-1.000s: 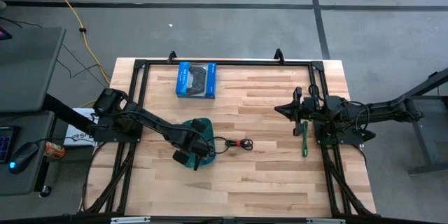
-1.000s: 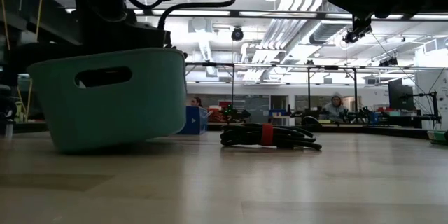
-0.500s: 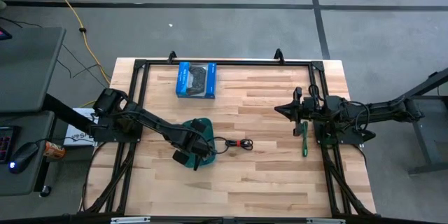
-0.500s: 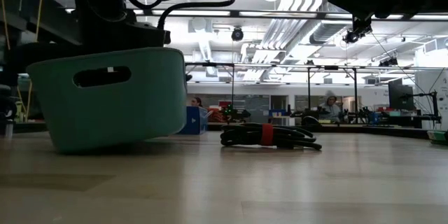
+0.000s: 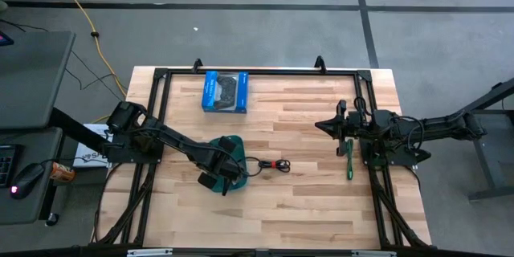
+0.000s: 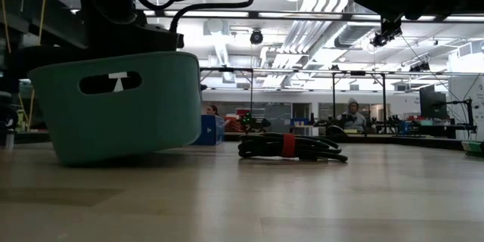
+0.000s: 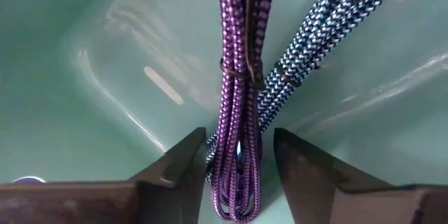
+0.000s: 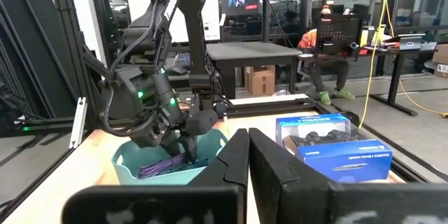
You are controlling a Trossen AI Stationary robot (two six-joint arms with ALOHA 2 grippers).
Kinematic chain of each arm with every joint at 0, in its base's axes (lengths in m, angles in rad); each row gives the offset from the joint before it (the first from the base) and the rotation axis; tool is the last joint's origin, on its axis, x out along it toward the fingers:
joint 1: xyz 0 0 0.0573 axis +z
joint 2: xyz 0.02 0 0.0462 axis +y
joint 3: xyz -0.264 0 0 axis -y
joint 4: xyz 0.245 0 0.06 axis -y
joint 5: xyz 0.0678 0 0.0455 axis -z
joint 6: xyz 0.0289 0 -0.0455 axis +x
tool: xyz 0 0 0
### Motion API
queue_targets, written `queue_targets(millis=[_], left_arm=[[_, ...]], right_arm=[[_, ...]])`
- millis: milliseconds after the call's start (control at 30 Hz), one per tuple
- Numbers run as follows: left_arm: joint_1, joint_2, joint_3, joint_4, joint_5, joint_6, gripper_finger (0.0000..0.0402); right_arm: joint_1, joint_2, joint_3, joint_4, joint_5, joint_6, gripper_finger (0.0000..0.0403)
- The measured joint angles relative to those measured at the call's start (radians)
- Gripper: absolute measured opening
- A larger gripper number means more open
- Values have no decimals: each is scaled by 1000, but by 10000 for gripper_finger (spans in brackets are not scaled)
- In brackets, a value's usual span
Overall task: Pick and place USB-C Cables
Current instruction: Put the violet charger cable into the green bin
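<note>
A teal bin [image 5: 230, 144] stands on the table's left half. My left gripper [image 7: 239, 152] reaches down into it, open. The purple cable [image 7: 238, 77] lies on the bin's floor, its looped end between my fingers. The blue-teal cable [image 7: 315, 35] lies right beside it. The black cable with a red tie [image 5: 273, 164] rests on the table just right of the bin. The green cable [image 5: 350, 163] lies on the table under my right arm. My right gripper [image 5: 320, 125] hangs shut and level above the table's right half. My left gripper stands over the purple cable's looped end [image 7: 234, 182], fingers pointing down, one on each side, along the cable. The cable lies on the bin's floor close to one finger [image 7: 192, 157]. I cannot tell whether that finger touches it.
A blue box picturing a game controller [image 5: 225, 91] lies at the table's far left. A black frame runs round the table's edges. Bare wood stretches along the near side and in the middle. People sit in the room beyond the table.
Both arms have kept still. In the low view, a pale patch has appeared and grown behind the bin's handle slot, which was dark a second ago.
</note>
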Motion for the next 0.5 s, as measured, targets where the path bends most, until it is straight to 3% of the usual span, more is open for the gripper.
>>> queue_targets(millis=[233, 500], left_arm=[[0, 0, 8, -16, 0, -10, 180], [-3, 0, 117, -102, -1, -35, 189]], right_arm=[[0, 0, 0, 0, 0, 0, 0], [0, 0, 0, 0, 0, 0, 0]])
